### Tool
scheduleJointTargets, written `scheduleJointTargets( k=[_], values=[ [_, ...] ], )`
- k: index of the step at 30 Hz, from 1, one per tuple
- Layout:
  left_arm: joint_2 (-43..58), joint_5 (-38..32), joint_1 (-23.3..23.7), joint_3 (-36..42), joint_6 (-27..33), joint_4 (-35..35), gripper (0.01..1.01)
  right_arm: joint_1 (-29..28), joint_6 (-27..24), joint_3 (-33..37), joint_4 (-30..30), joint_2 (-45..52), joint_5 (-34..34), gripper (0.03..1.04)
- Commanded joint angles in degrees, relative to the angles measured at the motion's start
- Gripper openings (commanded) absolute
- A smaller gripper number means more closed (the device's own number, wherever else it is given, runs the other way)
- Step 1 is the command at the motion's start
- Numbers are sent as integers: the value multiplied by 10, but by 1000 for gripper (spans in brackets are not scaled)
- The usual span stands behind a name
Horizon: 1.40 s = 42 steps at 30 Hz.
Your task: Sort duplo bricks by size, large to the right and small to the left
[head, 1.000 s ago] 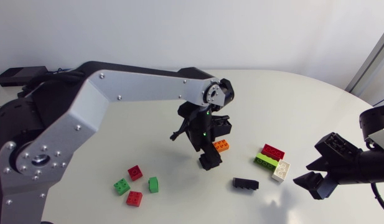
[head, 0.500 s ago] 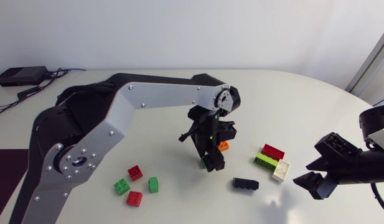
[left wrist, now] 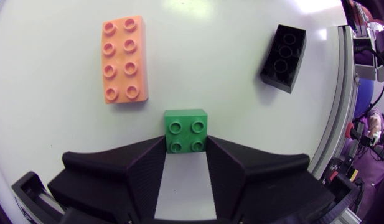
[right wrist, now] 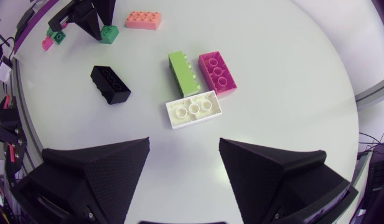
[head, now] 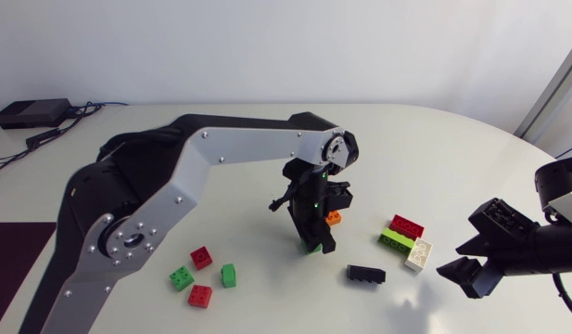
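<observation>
A small green brick sits on the table between the fingers of my left gripper, which touch it on both sides. In the head view this gripper points down at mid-table, next to the large orange brick. A black brick lies just to its right. A red, a lime and a white brick lie together further right. My right gripper hovers open and empty beside the white brick.
Several small bricks lie at the front left: a green one, a red one, another red and another green. My left arm's silver link spans the left half of the table.
My left gripper has shifted slightly right, come down and closed around the small green brick. My right arm has not moved.
</observation>
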Motion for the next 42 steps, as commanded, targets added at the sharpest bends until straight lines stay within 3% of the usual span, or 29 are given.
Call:
scheduleJointTargets(
  k=[1, 6, 13, 17, 24, 32, 35, 36, 40, 41, 42],
  values=[
    [-15, 0, 5, -37, -4, -1, 289, -2, -5, 7, -14, -5, -5, 810],
    [-102, 0, 26, -129, 0, 19, 287, 15, 8, 21, -13, -2, -6, 810],
    [-249, -2, 81, -348, 25, 64, 287, 66, 45, 51, -3, 13, -6, 810],
    [-290, -1, 100, -434, 34, 102, 287, 109, 81, 76, 1, 23, 1, 810],
    [-316, 11, 97, -495, 34, 140, 289, 149, 107, 90, -1, 26, 16, 810],
    [-349, 2, 140, -532, 58, 147, 289, 166, 108, 99, 10, 49, 18, 810],
    [-361, -5, 137, -533, 59, 145, 310, 193, 110, 116, 30, 83, 17, 856],
    [-364, -6, 136, -531, 58, 143, 359, 203, 112, 130, 31, 98, 17, 862],
    [-390, -11, 134, -523, 53, 137, 893, 252, 140, 192, 33, 159, 26, 864],
    [-401, -11, 133, -522, 51, 136, 975, 268, 147, 207, 32, 177, 33, 864],
    [-411, -11, 132, -520, 49, 137, 982, 280, 152, 219, 33, 192, 34, 864]
  ],
)
